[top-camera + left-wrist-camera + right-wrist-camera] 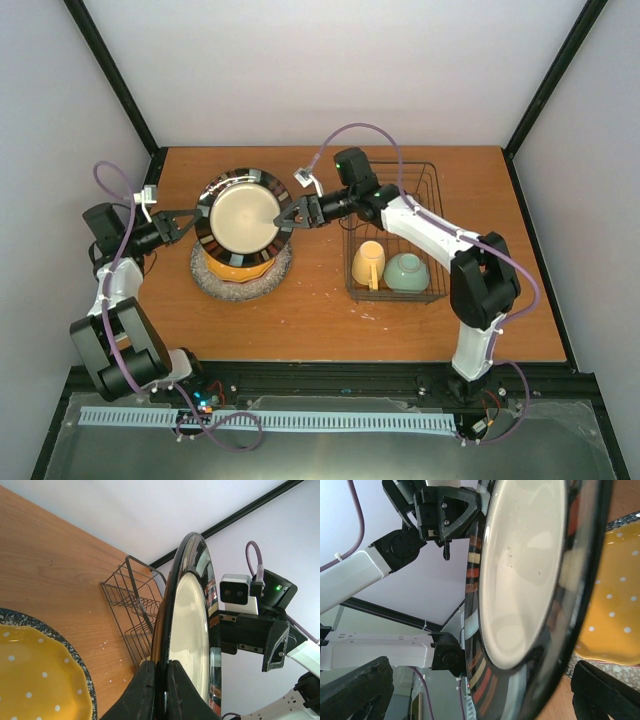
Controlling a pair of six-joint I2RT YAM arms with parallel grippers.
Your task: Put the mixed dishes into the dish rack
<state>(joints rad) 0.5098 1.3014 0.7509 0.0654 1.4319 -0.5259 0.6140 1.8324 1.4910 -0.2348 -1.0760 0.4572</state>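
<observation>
Handover, I judge, is why my left fingers (142,692) pinch the black-rimmed plate (245,218) aloft over the yellow dish (35,680) while my right fingers (355,690) stand spread astride its far rim, nearer the dish rack (131,597) at the right of the counter (320,310).

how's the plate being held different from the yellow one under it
Look: the dark-rimmed plate has a plain cream centre and a glossy dark rim; the yellow plate is dotted white with a wavy edge.
Pose: the dark-rimmed plate is held off the table, the left gripper shut on its rim; the yellow plate lies on a speckled plate.
Shared: both are round and outside the dish rack.
</observation>
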